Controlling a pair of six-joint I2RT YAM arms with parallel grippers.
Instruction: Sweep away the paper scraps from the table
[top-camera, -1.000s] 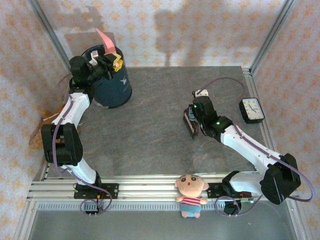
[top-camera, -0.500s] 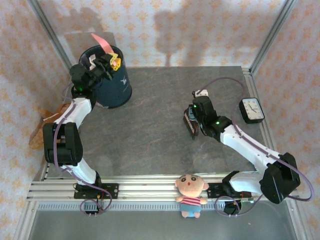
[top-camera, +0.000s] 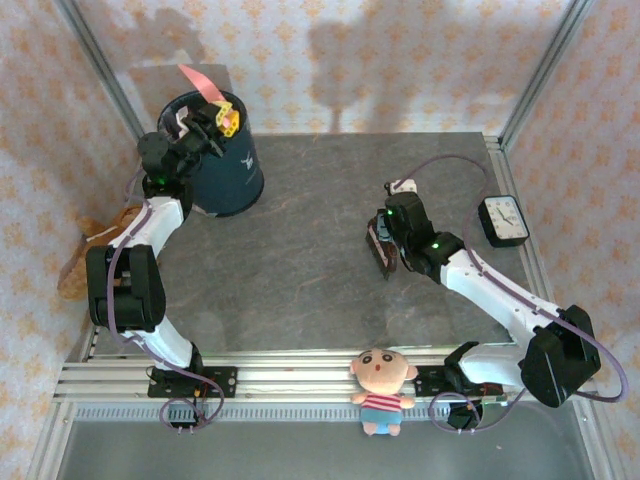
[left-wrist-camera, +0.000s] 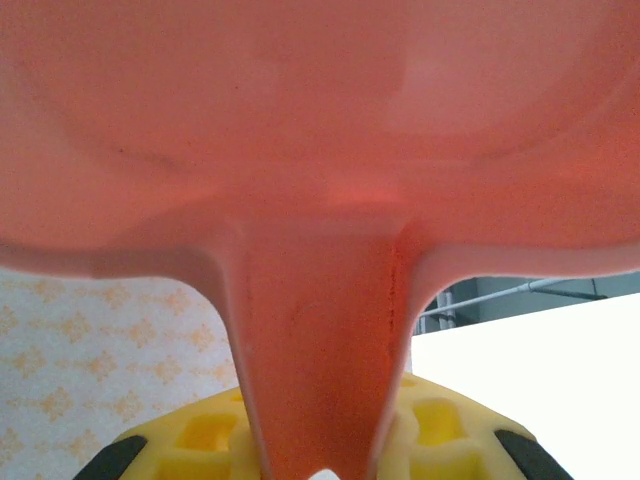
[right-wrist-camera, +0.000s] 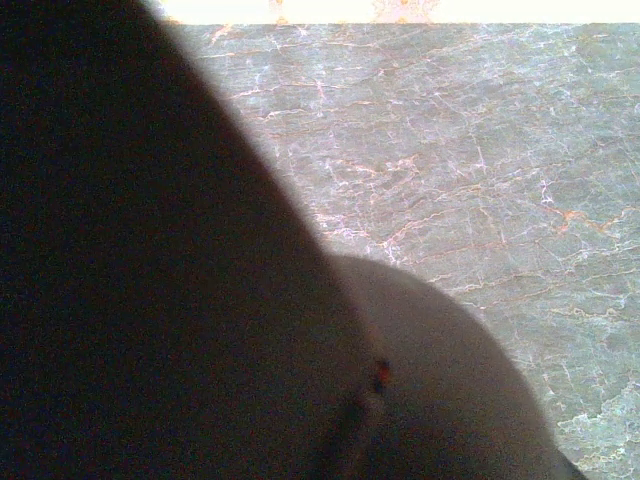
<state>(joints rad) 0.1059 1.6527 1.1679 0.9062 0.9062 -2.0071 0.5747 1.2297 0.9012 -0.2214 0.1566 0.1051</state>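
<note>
The left gripper (top-camera: 222, 119) is clamped on the handle of the pink dustpan (top-camera: 203, 82). In the left wrist view the handle (left-wrist-camera: 320, 330) runs straight out between the yellow fingers (left-wrist-camera: 205, 432) and widens into the pan. The pan's long axis extends from the gripper up and away from the arm base. The dark blue bin (top-camera: 228, 172) sits directly below the gripper, with its mouth under the pan.

The position of the paper scraps cannot be determined, because the insides of the pan and the bin are hidden. They are judged to be in one of the two. The coming move therefore depends on the pan mouth being over the bin opening.

The right gripper (top-camera: 392, 232) is closed on a dark brush (top-camera: 378, 246), which is held above the table (top-camera: 300, 270), well apart from the bin. The left arm is the nearer one.

The surface is dark grey and stone-patterned, edged with aluminium rails and enclosed by floral walls. A clock (top-camera: 503, 220) lies beside the right arm. A doll (top-camera: 382, 388) sits on the near rail.
</note>
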